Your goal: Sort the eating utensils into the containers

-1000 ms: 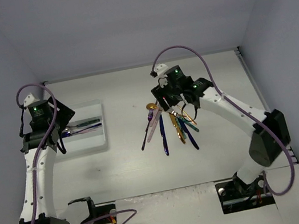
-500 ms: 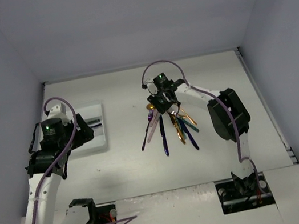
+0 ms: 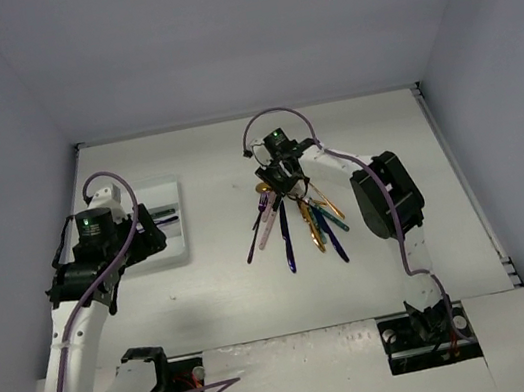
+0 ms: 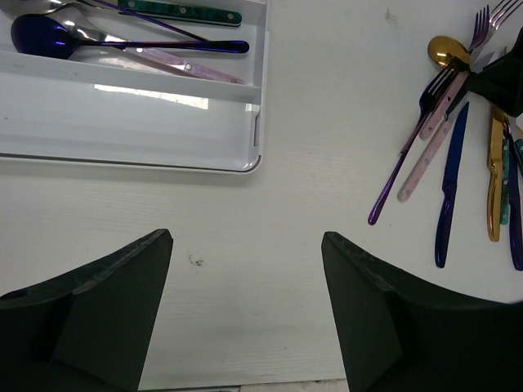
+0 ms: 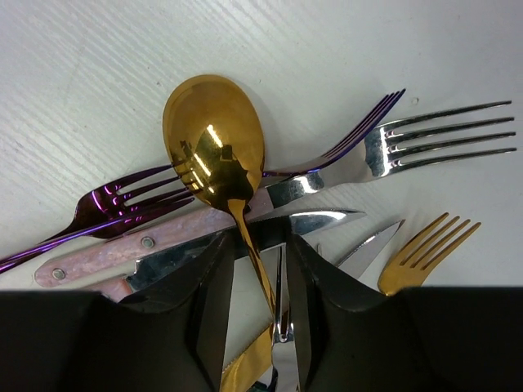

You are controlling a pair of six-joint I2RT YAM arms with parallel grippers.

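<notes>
The utensils lie fanned in a pile at mid-table. My right gripper is down at the pile's far end. In the right wrist view its fingers stand narrowly apart on either side of the gold spoon's thin handle, the gripper not clamped. Purple forks, a silver fork, a gold fork and a pink-handled knife lie around it. The white tray at left holds a blue spoon, a teal-handled knife and a pink-handled one. My left gripper is open and empty over bare table beside the tray.
The left wrist view shows the tray's near compartment bare and the pile at right, with a blue knife and a purple fork nearest. Grey walls close the table on three sides.
My left arm has drawn back toward the table's front. My right arm has folded inward and its gripper has come down onto the far end of the pile.
</notes>
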